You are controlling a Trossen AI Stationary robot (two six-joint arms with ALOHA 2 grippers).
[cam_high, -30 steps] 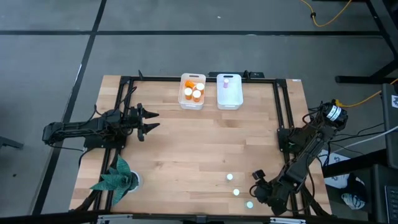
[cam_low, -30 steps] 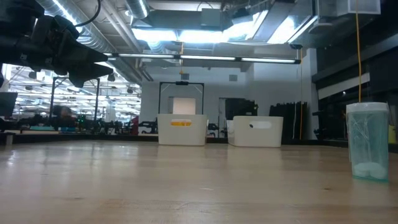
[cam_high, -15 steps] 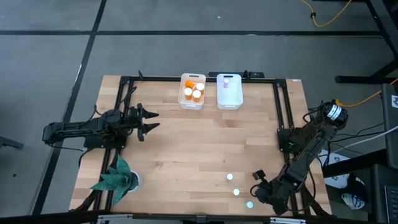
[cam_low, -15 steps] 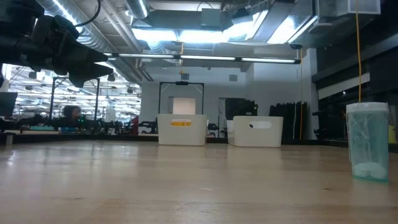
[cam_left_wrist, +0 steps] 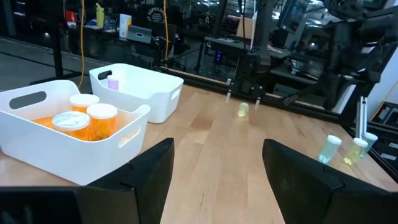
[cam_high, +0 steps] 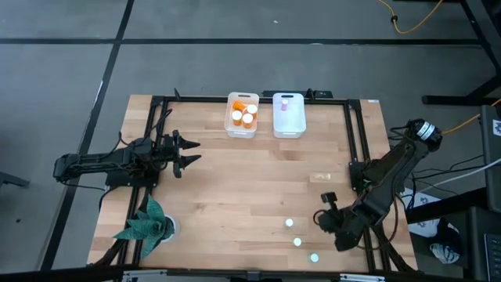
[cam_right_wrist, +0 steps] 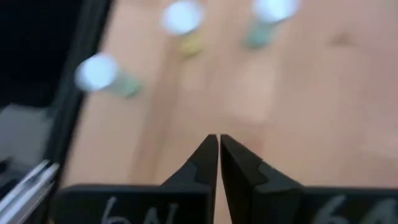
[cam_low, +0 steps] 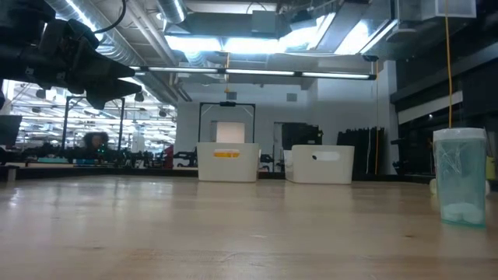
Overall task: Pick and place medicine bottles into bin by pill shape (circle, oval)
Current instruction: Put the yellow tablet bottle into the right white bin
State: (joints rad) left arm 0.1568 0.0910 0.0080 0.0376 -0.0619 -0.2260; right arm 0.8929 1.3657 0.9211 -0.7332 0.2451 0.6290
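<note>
Right end effector (cam_high: 323,218) sits near the front right of the surface (cam_high: 235,188), fingers pressed together on nothing; in the right wrist view the two tips (cam_right_wrist: 219,163) meet with wood and three small bottles beyond. Three small bottles stand loose just beside it: one (cam_high: 289,223) toward the middle, one (cam_high: 297,242) nearer the front edge, one (cam_high: 314,258) at the very front edge. In the low view one pale bottle (cam_low: 459,176) shows, upright at the right, with another partly hidden behind it.

Left end effector (cam_high: 188,151) waits at the left side of the surface, fingers spread, holding nothing.

Two white bins sit at the far edge. The left bin (cam_high: 232,129) holds orange bottles (cam_high: 244,113) with white caps. The right bin (cam_high: 290,130) holds a single small bottle (cam_high: 286,100) at its far end. Pill shape can't be read in any view.

Step in hand, as I judge it: between picks, right arm about to go for a fourth small bottle, lying farther back on the right. Most of the sort looks done; four left.

Next move calls for: spread the right fingers first, line up over the lying bottle, come down around its body below the cap, pinch, lift. The other three are close together, so a wide approach could knock one over. A plant (cam_high: 145,223) sits front left, well apart.
</note>
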